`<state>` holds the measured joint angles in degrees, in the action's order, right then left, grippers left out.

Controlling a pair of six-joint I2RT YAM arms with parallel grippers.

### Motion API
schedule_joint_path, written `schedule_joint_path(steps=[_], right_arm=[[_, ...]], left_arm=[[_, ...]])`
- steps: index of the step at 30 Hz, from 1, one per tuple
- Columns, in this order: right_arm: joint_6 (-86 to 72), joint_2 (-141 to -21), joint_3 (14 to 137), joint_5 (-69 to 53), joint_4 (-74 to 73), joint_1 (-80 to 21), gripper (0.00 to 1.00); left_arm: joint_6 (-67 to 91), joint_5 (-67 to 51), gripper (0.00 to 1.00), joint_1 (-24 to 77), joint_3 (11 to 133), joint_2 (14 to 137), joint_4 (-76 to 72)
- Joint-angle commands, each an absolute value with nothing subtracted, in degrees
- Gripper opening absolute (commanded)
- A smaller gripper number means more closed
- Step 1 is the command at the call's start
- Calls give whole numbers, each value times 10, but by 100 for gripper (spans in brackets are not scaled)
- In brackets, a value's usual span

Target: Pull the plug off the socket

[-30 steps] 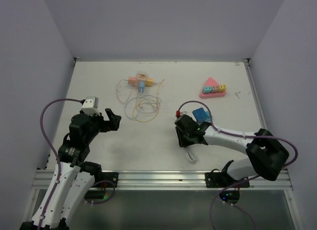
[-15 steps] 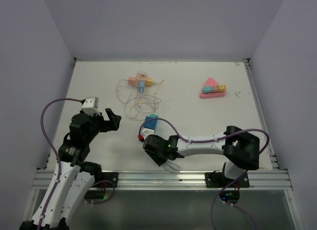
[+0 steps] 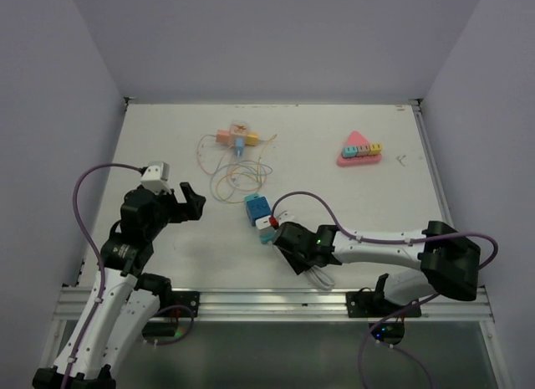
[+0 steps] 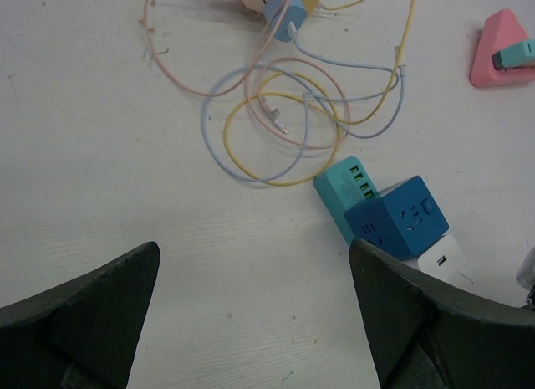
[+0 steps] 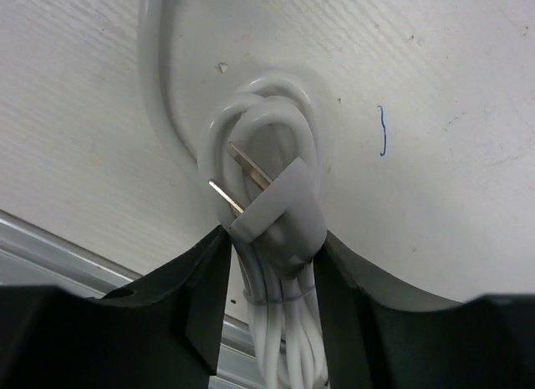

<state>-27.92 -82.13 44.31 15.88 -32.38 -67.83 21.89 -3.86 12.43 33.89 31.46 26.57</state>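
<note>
Nearest the edge of the worktop [image 3: 351, 197], the right pincer [image 5: 269, 247] is opening around the white plug [image 5: 280, 209]. A finger stands at each side of its body, easing away. Both prongs [image 5: 238, 167] stand bare, so the plug looks already free of the socket [image 3: 257, 207]. Its cord [image 5: 267, 339] is looped and tied in a bundle that trails between the jaws towards the rail.

I would judge the plug light and hard, its smooth plastic a little slippery. The flat sides of the body are the place to hold it. The prongs could bend, and the soft cord would only stretch and swing.

A little further in, just left of the right arm, lies the blue socket cube, touching a teal block [image 4: 343, 188] and a white one [image 4: 439, 259]. Over on the left, the other pincer [image 4: 253, 263] hangs released, jaws wide, with nothing between them.

Beyond the socket is a loose tangle of thin cables [image 3: 238, 180] leading to some pink and yellow adapters [image 3: 236, 138]. A pink triangle [image 3: 359, 146] sits far right.
</note>
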Motion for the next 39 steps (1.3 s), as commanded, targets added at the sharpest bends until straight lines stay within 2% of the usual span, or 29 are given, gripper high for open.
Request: schedule_joint_path(steps=[1, 7, 10, 20, 27, 39], right_arm=[[-301, -773, 434, 154, -302, -678, 50], [-312, -711, 446, 147, -300, -674, 76], [-320, -665, 446, 151, -282, -674, 81], [-323, -523, 416, 207, -234, -673, 84], [-333, -482, 372, 200, -192, -674, 85], [-327, -467, 340, 195, -156, -673, 85]], left_arm=[[219, -45, 100, 121, 337, 328, 234], [220, -47, 100, 122, 334, 344, 232], [225, -54, 100, 123, 333, 356, 230], [378, -199, 100, 132, 307, 413, 137], [471, -224, 99, 149, 284, 470, 27], [547, -181, 100, 241, 240, 628, -165]])
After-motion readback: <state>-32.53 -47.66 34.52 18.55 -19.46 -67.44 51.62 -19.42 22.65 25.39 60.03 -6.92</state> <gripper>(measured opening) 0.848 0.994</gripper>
